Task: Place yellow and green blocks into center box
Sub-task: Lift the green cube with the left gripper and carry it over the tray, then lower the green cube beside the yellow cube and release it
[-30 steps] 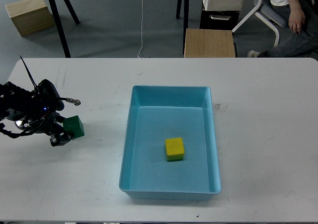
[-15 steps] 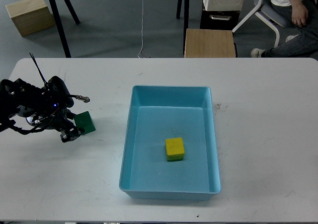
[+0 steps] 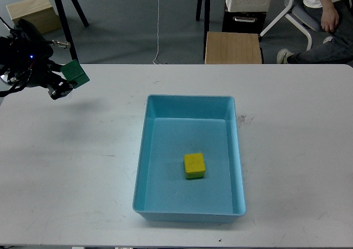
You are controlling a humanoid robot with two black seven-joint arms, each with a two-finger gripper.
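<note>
Up at the far left of the white tabletop (image 3: 66, 166), the black left gripper (image 3: 65, 83) is raised high, clenched around the small dark green cube (image 3: 75, 73), which sits tilted between the fingers with one corner pointing up and to the right, and it's clear of the table surface with a soft shadow spread on the white top beneath it. A tiny blue light glows on the dark wrist body just behind, and a thin metal stud pokes out above the cube. Over in the middle of the table sits the shallow light blue rectangular plastic tray (image 3: 142, 166), long side running away from the camera, and on its floor, a little toward the near end, rests the yellow cube (image 3: 194, 165), flat on its base and apart from all four walls. The green cube is well to the left of the tray and beyond its far rim. Nothing of the right arm shows in this view. Past the table's far edge stand a low wooden stool (image 3: 233, 47), a pale wooden box (image 3: 32, 16) on the grey floor and a seated person's leg and hand at the top right corner
</note>
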